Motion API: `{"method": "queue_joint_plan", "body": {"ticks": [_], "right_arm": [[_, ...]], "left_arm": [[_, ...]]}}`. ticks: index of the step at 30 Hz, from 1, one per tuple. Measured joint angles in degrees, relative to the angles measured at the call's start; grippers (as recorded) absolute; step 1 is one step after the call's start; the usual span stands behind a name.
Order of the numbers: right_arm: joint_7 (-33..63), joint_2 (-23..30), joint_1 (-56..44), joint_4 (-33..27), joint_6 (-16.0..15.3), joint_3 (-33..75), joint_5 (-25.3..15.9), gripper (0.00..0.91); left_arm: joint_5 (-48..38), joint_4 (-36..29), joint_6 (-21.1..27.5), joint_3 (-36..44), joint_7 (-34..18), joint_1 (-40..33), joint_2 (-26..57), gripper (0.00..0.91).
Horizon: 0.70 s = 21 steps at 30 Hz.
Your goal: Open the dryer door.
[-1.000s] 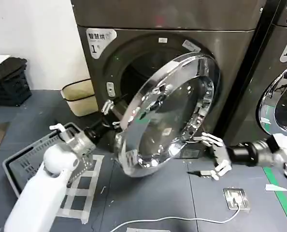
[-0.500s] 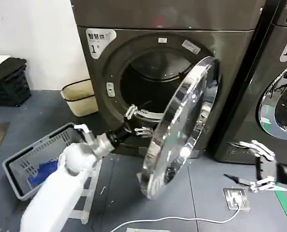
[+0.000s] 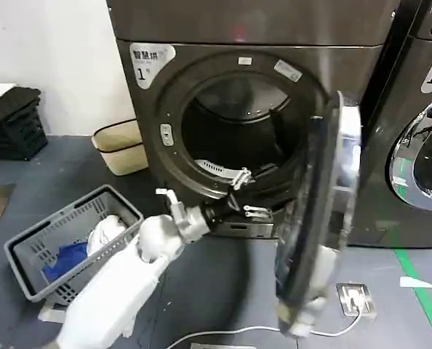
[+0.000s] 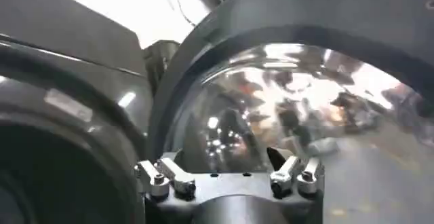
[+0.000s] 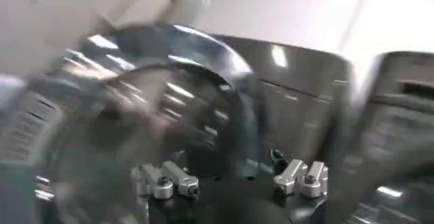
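Note:
The dryer (image 3: 201, 80), dark grey-brown with a "1" sticker, stands with its round opening uncovered. The dryer door (image 3: 319, 218) is swung far out on its right-hand hinge, and I see it almost edge-on, chrome ring toward me. My left gripper (image 3: 250, 193) reaches across the lower front of the opening, just left of the door's inner side. It is open and holds nothing. The left wrist view shows the left gripper (image 4: 229, 172) facing the door's tinted glass (image 4: 291, 110). In the right wrist view my right gripper (image 5: 230, 178) is open and empty, with the door (image 5: 156, 103) farther off.
A grey laundry basket (image 3: 27, 251) with clothes sits on the floor at the left. A beige bin (image 3: 120, 145) stands beside the dryer and a black crate (image 3: 12, 120) farther left. A second machine (image 3: 420, 145) stands on the right. A floor plate (image 3: 356, 299) with a white cable lies below the door.
The door swung from half open to wide open, turning edge-on. My left gripper followed it rightward across the opening. My right gripper drew back to the right, out of the head view.

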Motion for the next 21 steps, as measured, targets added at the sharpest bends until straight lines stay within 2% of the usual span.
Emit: {"method": "queue_joint_plan", "body": {"ticks": [9,12,18,21], "right_arm": [[27.0,9.9,1.0,1.5,-8.0,7.0,-15.8,0.907],[34.8,12.4,1.9,2.1,-11.5,9.0,-18.7,0.907],[47.7,16.5,4.8,3.4,-21.5,13.8,-23.0,0.907],[51.4,18.3,6.6,3.4,-24.5,16.1,-25.5,0.907]], "left_arm": [[3.8,4.1,0.1,5.6,-2.1,-4.1,-4.3,0.907],[4.4,5.5,0.4,7.0,-2.6,-5.4,-5.9,0.907],[6.5,8.7,-0.3,9.7,-2.7,-8.2,-9.0,0.907],[7.0,10.4,-0.3,10.9,-2.9,-9.4,-10.6,0.907]]}}
